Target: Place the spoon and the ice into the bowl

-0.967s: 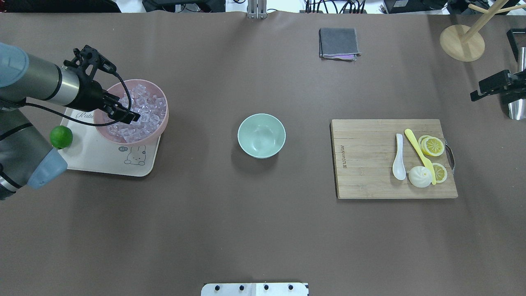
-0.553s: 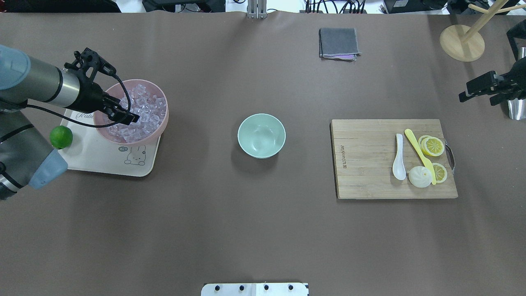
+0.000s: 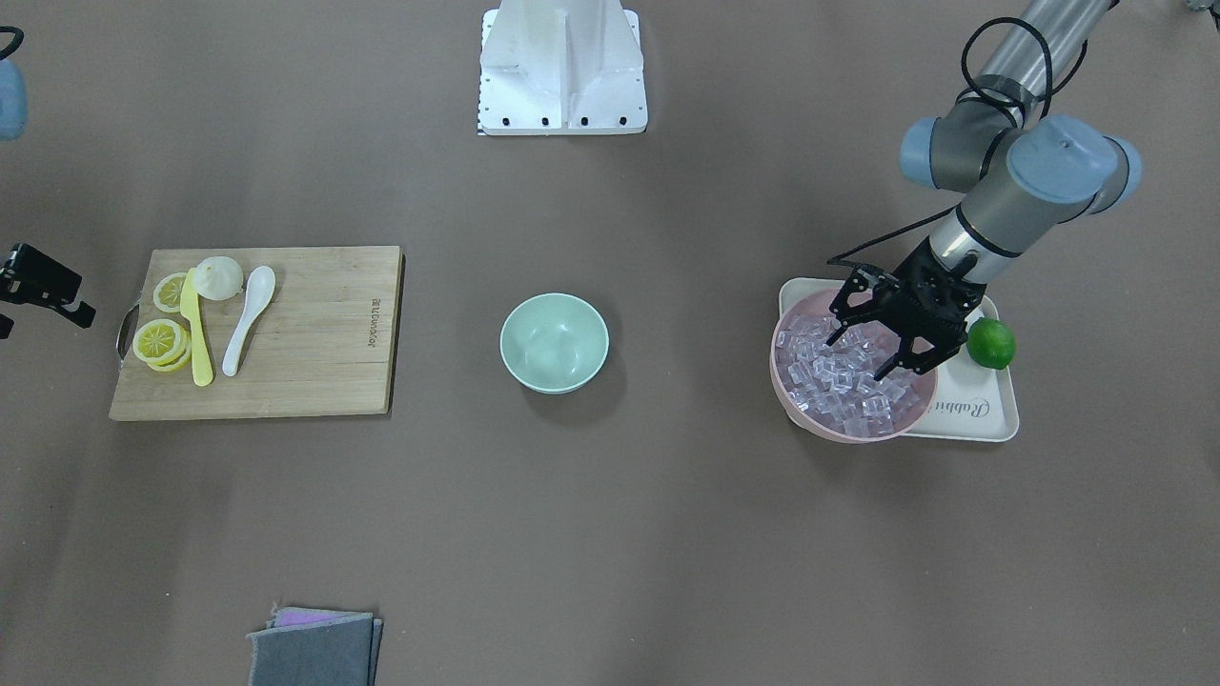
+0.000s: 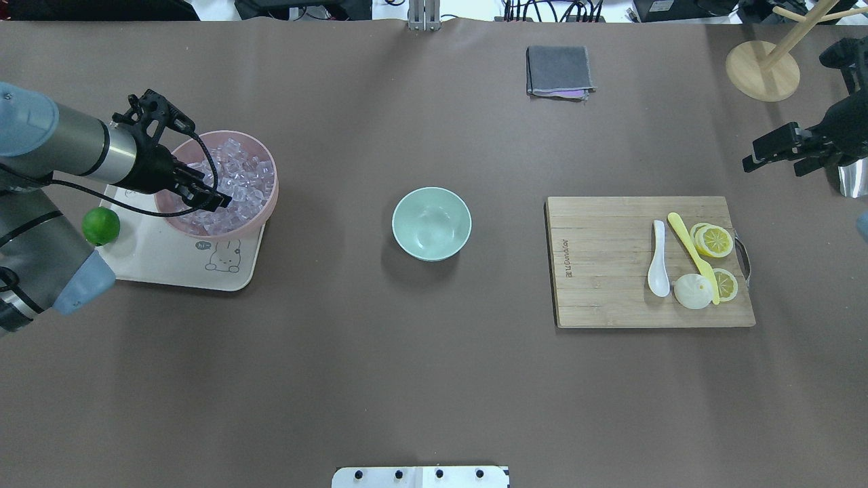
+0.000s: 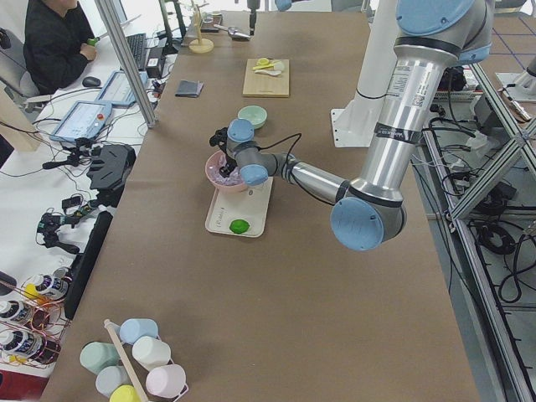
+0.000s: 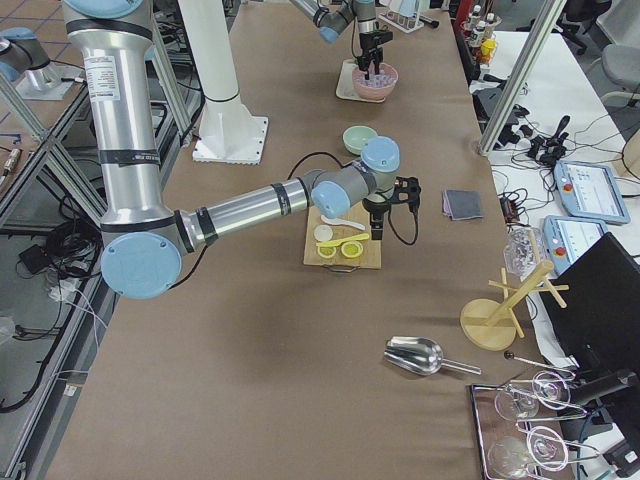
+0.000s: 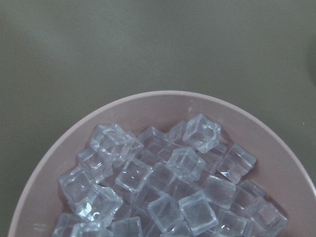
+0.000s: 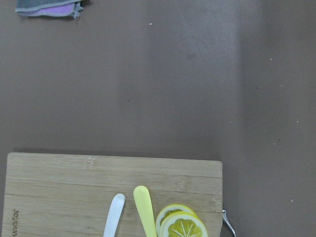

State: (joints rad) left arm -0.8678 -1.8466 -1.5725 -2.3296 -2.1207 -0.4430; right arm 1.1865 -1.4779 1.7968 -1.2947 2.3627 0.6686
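The white spoon [image 4: 658, 261] lies on the wooden cutting board [image 4: 603, 271], to the left of the yellow knife [image 4: 692, 254]. It also shows in the front view [image 3: 246, 314]. Clear ice cubes [image 4: 241, 179] fill the pink bowl [image 4: 266, 159] on the left. The mint-green bowl [image 4: 432, 224] stands empty at the table's middle. My left gripper [image 3: 861, 355] is open, its fingers spread just over the ice [image 7: 168, 187]. My right gripper [image 4: 770, 163] is open and empty, up in the air behind the board's right end.
The pink bowl stands on a cream tray [image 4: 169, 268] with a lime [image 4: 100, 226]. Lemon slices [image 4: 716, 240] and a white bun [image 4: 693, 291] lie on the board. A grey cloth [image 4: 558, 71], a wooden stand [image 4: 763, 71] and a metal scoop [image 4: 851, 179] are at the back right.
My right gripper has moved left, toward the cutting board. My left gripper has shifted slightly over the ice in the pink bowl. Nothing has been picked up.
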